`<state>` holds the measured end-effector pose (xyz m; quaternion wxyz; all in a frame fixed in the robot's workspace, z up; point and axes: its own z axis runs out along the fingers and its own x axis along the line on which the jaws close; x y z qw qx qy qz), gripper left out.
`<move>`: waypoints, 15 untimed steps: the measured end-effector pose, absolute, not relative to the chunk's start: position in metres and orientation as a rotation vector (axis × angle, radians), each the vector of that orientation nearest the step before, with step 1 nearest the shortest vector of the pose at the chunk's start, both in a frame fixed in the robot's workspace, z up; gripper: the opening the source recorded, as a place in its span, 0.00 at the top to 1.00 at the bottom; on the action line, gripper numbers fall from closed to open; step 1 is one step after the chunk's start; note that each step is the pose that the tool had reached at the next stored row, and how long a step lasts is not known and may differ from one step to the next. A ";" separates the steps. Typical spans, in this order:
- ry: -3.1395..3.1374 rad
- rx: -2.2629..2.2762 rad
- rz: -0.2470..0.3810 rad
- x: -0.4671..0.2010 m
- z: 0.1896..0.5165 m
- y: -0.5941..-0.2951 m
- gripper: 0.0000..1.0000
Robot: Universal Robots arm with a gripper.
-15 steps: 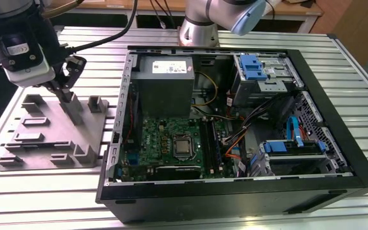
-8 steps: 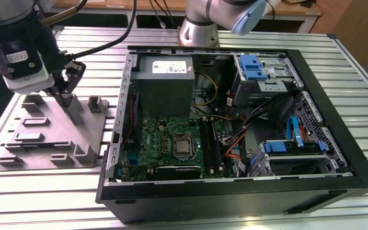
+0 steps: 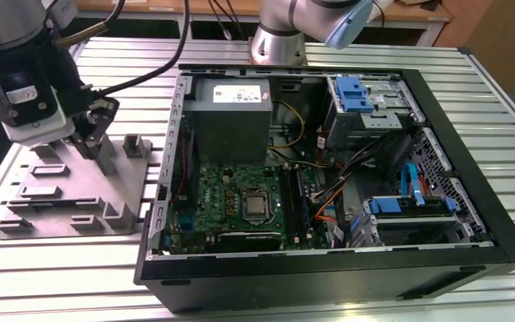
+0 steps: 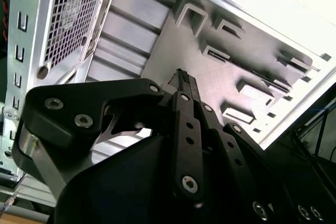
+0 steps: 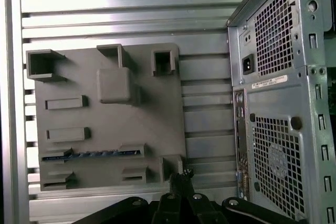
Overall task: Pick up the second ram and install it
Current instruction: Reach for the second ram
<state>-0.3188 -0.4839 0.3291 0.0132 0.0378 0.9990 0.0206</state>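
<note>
1. The second ram (image 5: 89, 154) is a thin, dark blue-green stick. In the first wrist view it stands on its long edge in a slot holder of a grey fixture plate (image 5: 149, 121).
2. The gripper (image 5: 181, 176) hangs over this plate, near its edge on the computer's side. It is apart from the stick and not touching it. In both wrist views the jaws look clenched tip to tip, with nothing between them.
3. In the exterior view the gripper (image 3: 89, 149) is low over the fixture plate (image 3: 61, 201). The plate lies on a slatted metal table (image 3: 61, 268), at the exterior view's left of an open computer case (image 3: 472, 201).
4. Inside the case are a green motherboard (image 3: 226, 188) with a processor socket (image 3: 255, 203) and long black memory slots (image 3: 298, 194) just beside it. I cannot tell whether any stick sits in them.
5. Progress, as a judgement: the task is at its start. The stick is not yet picked up, so the grasp, carry and seating in a slot are all left.
6. Writing: a white label sits on the power supply (image 3: 231, 111), and a small sticker is on the back of the case (image 5: 269, 81). No wording can be made out on either.
</note>
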 end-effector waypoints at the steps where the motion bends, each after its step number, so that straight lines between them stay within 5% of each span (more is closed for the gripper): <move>1: 3.112 0.118 0.064 -0.319 0.329 -0.486 0.90; 15: 3.112 0.118 0.063 -0.339 0.315 -0.500 0.90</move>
